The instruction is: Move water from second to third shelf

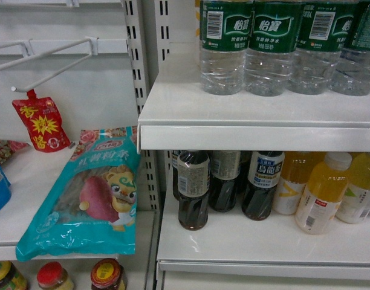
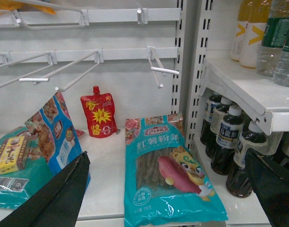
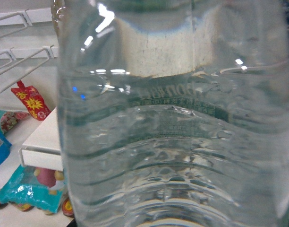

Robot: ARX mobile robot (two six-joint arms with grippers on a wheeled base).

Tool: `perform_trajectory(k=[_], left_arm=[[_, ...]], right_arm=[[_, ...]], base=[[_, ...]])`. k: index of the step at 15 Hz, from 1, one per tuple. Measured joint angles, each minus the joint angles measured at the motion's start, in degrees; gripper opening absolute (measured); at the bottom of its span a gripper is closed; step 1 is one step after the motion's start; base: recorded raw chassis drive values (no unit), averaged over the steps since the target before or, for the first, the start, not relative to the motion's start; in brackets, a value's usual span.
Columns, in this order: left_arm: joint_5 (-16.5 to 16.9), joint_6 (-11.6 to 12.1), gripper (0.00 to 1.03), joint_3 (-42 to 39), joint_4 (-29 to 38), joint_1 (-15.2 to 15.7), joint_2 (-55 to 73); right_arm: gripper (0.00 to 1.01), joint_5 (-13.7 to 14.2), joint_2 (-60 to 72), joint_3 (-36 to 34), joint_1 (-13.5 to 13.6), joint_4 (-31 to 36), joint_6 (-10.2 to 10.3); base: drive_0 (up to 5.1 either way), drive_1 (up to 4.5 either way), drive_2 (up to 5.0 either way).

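While the right wrist camera is mostly filled by the water (image 3: 173,142), clear ribbed plastic with a strip of green label showing through it, this looks like the carry to the upper shelf, with the bottle already held. The right claw itself shows only as dark tips at the bottom corners of that view, but it has closed on the bottle.

Over in the head view, a row of green-labelled bottles (image 1: 272,48) stands on the upper white shelf (image 1: 257,136), packed shoulder to shoulder. The one facing the wrist camera is not among them. Below sit dark tea bottles (image 1: 193,190) and yellow drinks (image 1: 324,193).

The left claw (image 2: 166,155) hangs released, fingers spread wide with nothing between them, looking at the teal bag (image 2: 170,172) and red pouch (image 2: 99,113) on the neighbouring bay. It seems well out of the action.

To do this well, I'd want the grip on the ribbed waist, squarely across the middle. Thin plastic like this will likely give and slip under a lopsided squeeze. Bring it straight in over the shelf, upright, because the neighbours stand touching and a sideways knock could topple them. Clear the shelf lip before moving in, then set the base down flat before letting go.
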Motion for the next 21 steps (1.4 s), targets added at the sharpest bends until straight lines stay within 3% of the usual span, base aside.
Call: perform_trajectory(k=[3,8,21], left_arm=[[0.0,0.0,0.98,0.0,0.0,0.0,0.0],[0.0,0.0,0.98,0.0,0.0,0.0,0.0],[0.0,0.0,0.98,0.0,0.0,0.0,0.0]], right_arm=[[0.42,1.8,10.2,5.0,1.2,3.3,-1.7],[0.42,3.3,19.6,11.7,3.0,6.1,-1.7],[0.42,5.6,32.5,21.9,3.5,7.0,-1.1]], base=[[0.0,0.00,0.0],[0.0,0.00,0.0],[0.0,0.00,0.0]])
